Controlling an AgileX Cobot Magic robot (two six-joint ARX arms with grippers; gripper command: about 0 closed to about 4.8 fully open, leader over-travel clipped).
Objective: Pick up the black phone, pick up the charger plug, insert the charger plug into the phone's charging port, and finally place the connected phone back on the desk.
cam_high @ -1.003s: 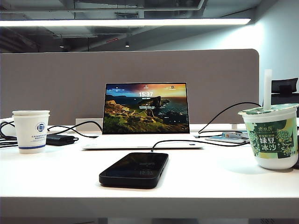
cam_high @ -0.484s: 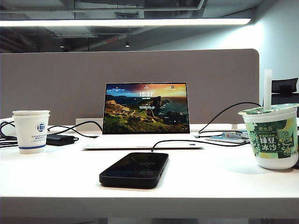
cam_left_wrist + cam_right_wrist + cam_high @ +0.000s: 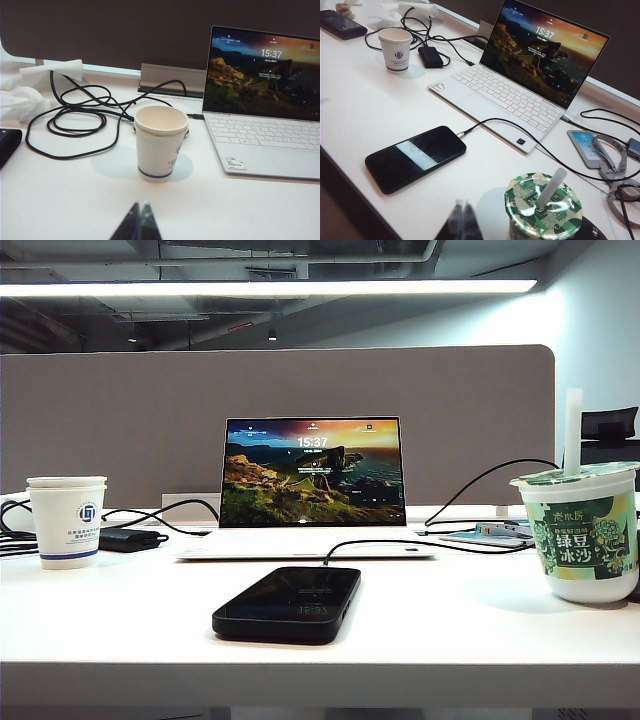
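bare white bench (image 3: 120, 630) lies open around the flat black phone (image 3: 416, 157), which rests well ahead of the clenched right jaws (image 3: 463, 206), its long axis running toward the silver-tipped charger plug (image 3: 461, 133) at its short end. left jaws (image 3: 139, 206) clenched, empty, before a white paper cup (image 3: 160, 142). nothing has shifted since earlier.

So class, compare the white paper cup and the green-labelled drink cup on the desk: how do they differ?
The paper cup is open-topped and plain white with a blue logo; the drink cup is sealed with film, pierced by a straw, and carries a green label. The paper cup stands left of the laptop, the drink cup right. Both stand upright.
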